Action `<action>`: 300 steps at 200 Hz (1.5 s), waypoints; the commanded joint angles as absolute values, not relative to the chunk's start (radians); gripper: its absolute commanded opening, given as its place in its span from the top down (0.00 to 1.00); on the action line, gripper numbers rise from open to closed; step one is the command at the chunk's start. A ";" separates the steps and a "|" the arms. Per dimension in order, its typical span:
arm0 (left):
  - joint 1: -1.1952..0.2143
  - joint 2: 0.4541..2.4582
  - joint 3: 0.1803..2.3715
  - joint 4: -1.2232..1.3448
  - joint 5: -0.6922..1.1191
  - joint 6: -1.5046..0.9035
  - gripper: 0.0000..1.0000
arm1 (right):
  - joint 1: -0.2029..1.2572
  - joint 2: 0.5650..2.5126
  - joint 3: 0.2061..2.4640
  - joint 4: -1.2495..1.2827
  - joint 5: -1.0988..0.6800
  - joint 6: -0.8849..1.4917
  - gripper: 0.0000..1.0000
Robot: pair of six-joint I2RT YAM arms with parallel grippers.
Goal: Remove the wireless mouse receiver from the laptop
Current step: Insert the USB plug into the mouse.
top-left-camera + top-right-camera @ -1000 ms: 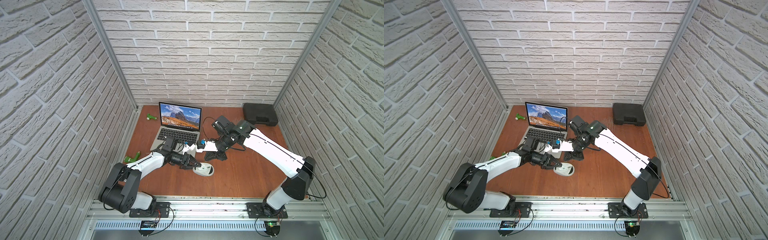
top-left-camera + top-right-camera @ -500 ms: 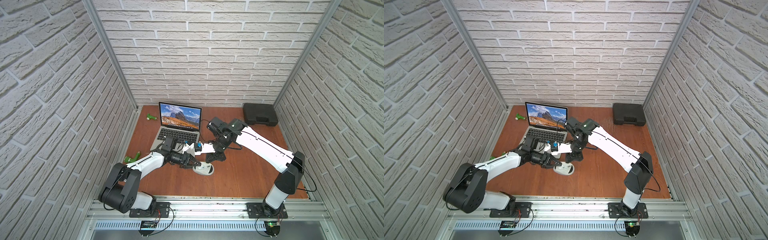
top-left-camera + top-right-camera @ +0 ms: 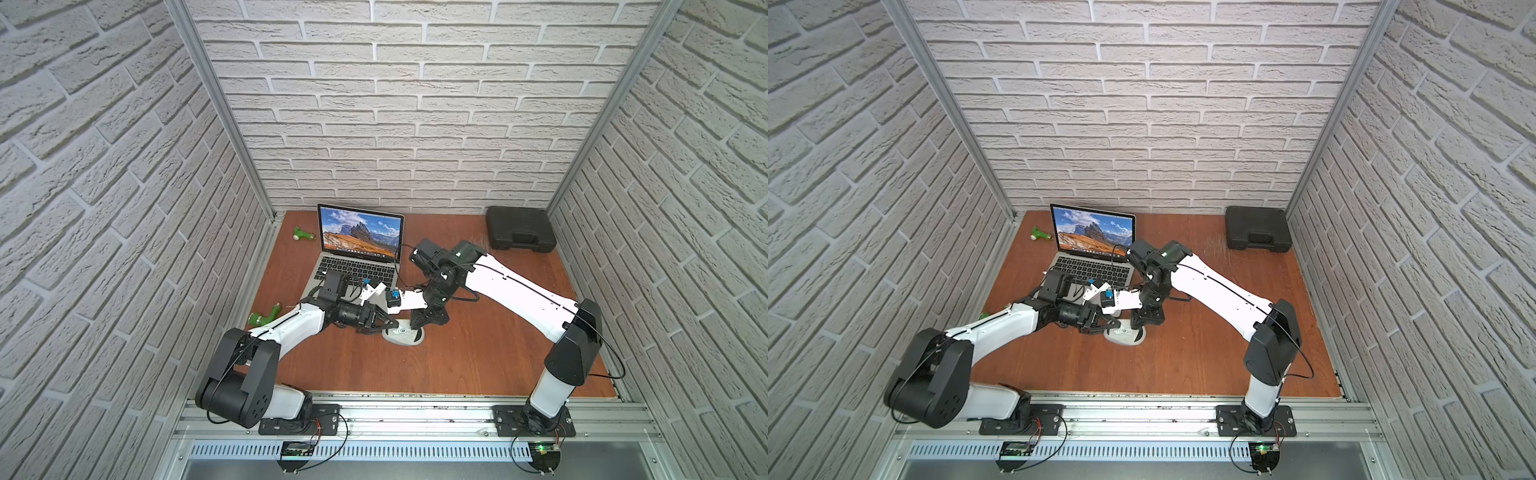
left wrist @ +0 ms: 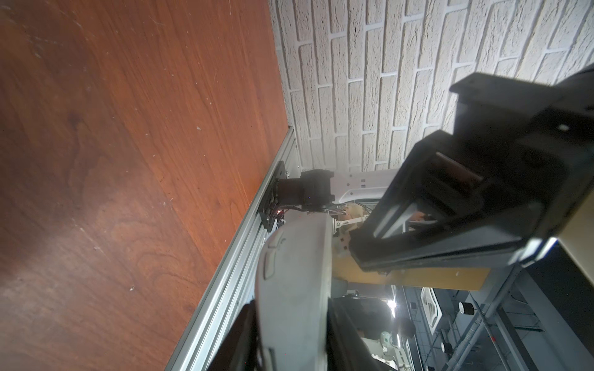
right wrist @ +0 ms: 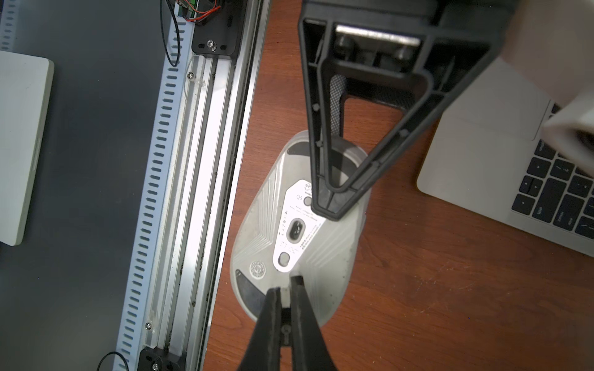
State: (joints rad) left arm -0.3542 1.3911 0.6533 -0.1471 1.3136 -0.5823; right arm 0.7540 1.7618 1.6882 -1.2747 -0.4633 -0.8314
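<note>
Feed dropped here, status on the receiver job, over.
Left gripper: jaws clamped on upturned mouse. Right gripper: jaws shut over its underside. Receiver not visible. Laptop beside them, nothing blocking.

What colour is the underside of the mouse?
Light grey mouse, white label; clearest in right wrist view.

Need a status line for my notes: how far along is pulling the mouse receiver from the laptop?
Done: unclear; the laptop edge seen by the right wrist camera shows no receiver, and I cannot spot it anywhere. In hand: the left claw grips the upturned mouse; the shut right claw sits at its underside. Left: confirming the receiver is out, then releasing.
</note>
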 commanded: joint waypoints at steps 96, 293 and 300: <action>-0.350 1.356 0.649 -0.127 1.344 -0.560 1.00 | 0.770 1.803 1.713 -1.273 -0.493 -0.871 0.98; -0.344 1.356 0.651 -0.130 1.344 -0.555 1.00 | 0.771 1.807 1.698 -1.309 -0.348 -0.831 0.98; -0.342 1.357 0.651 -0.131 1.345 -0.555 1.00 | 0.774 1.810 1.700 -1.310 -0.341 -0.827 0.98</action>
